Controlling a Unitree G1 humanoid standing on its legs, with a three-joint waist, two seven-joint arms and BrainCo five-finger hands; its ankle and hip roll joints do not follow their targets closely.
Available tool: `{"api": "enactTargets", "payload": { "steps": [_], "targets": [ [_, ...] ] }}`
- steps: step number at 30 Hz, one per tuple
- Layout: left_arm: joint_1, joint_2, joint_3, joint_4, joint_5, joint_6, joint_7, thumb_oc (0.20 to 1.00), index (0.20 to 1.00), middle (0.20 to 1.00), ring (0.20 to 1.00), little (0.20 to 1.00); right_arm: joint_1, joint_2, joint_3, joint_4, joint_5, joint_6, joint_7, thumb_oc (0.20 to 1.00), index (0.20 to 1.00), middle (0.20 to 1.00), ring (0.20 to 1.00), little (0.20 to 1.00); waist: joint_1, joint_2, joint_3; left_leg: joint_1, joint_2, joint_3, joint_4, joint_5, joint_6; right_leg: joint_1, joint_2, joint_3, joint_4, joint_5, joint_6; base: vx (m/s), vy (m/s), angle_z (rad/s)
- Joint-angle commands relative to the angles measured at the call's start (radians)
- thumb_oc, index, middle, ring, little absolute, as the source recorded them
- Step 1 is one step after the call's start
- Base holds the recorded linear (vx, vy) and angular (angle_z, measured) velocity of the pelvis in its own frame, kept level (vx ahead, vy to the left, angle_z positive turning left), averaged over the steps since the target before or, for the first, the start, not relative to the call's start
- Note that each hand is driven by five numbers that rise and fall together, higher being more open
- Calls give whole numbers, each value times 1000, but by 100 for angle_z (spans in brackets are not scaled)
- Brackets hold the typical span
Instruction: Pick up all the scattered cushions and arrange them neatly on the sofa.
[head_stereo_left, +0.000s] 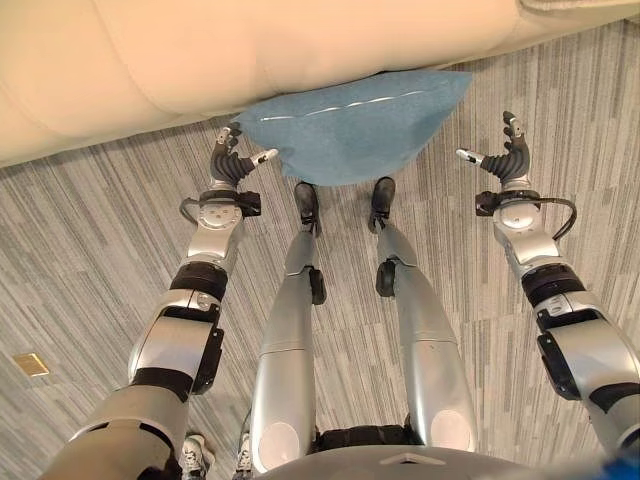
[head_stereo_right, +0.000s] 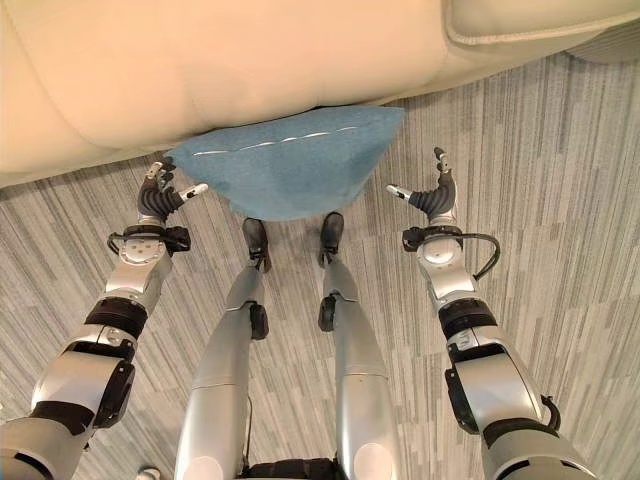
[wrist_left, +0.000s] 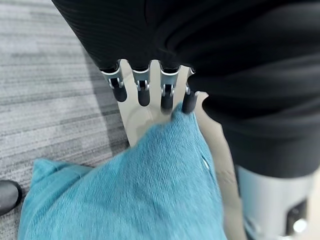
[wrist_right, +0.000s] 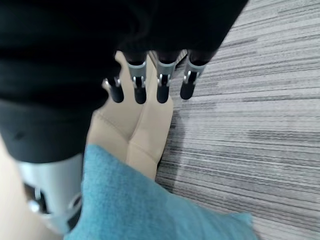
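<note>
Blue cushion (head_stereo_left: 350, 125) on the carpet (head_stereo_left: 90, 260), leaning against the base of the sofa (head_stereo_left: 150, 60), upper edge resting against the sofa's front. Left hand (head_stereo_left: 232, 158) just beside the cushion's left corner, fingers relaxed and spread, thumb pointing toward the fabric; whether touching, hard to say, though the left wrist view puts the fingertips (wrist_left: 168, 100) right at the cushion's edge. Right hand (head_stereo_left: 507, 152) off the cushion's right corner, apart from it, fingers likewise spread, gripping nothing.

Step in hand, by the look of it: closing in from both sides for a two-handed lift. Best done by bringing both hands inward evenly, palms facing each other, so as to squeeze the soft sides at the middle rather than at the thin corners, which would probably fold and slip. Right hand with more ground to cover than the left. Worth pulling the cushion slightly clear of the sofa base before raising, lest the upper edge drag. Soft filling likely to sag, so firm, level pressure before lifting, then up and forward onto the seat.

Carpet grey, striped in short pile, flat. Small brass floor plate (head_stereo_left: 30, 364) well off to the left. Sofa cream, smooth, padded, with a second section (head_stereo_right: 540, 25) to the right. Cushion with a pale seam line (head_stereo_left: 330, 105) across its face.
</note>
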Motion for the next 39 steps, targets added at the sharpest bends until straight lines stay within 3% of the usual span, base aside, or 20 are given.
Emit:
{"api": "enactTargets", "payload": {
  "steps": [1,7,13,16,23,31,34,39],
  "targets": [
    [68,-7,28,-23,-25,-21,25,1000,1000,1000,1000,1000,53,-72,14,-21,36,-33,-44,1000,1000,1000,1000,1000,-20,37,-33,-83,22,-74,121,-130,-58,-12,-68,73,109,-42,95,45,-31,16],
    [100,-44,19,-120,-30,-14,37,1000,1000,1000,1000,1000,44,-105,24,-16,38,-33,-58,1000,1000,1000,1000,1000,-10,57,-33,-156,13,-80,146,-136,-54,-92,-63,81,136,-45,94,42,-36,7],
    [115,-45,11,-89,-15,-4,44,1000,1000,1000,1000,1000,53,-112,24,-19,46,-41,-59,1000,1000,1000,1000,1000,-12,59,-33,-215,15,-90,188,-143,-50,-142,-60,87,166,-50,90,19,-46,-1],
    [125,-51,61,-64,-25,-18,114,1000,1000,1000,1000,1000,31,-102,35,-26,42,-39,-76,1000,1000,1000,1000,1000,-6,67,-33,-298,15,-104,245,-160,-42,-219,-58,91,222,-59,91,16,-36,-1],
    [116,-47,40,-46,-11,-14,115,1000,1000,1000,1000,1000,7,-103,42,-58,44,-48,-84,1000,1000,1000,1000,1000,-4,70,-33,-337,14,-111,269,-166,-36,-264,-53,99,253,-72,84,6,-4,0],
    [-167,16,-50,-62,-40,-18,112,1000,1000,1000,1000,1000,-227,-74,139,-15,108,-41,-71,1000,1000,1000,1000,1000,-15,64,-33,-486,13,-134,385,-195,-27,-390,-41,106,337,-82,85,7,-2,-4],
    [-291,-24,-121,-89,-33,-18,120,1000,1000,1000,1000,1000,-380,-45,249,8,94,-34,-65,1000,1000,1000,1000,1000,-7,69,-33,-515,6,-140,401,-195,-25,-414,-35,102,351,-91,80,0,0,0],
    [-366,-122,-144,-95,-59,-30,148,1000,1000,1000,1000,1000,-469,67,275,-13,121,-45,-74,1000,1000,1000,1000,1000,-2,73,-33,-522,3,-143,399,-194,-25,-422,-32,95,353,-97,77,0,0,0]
  ]
}}
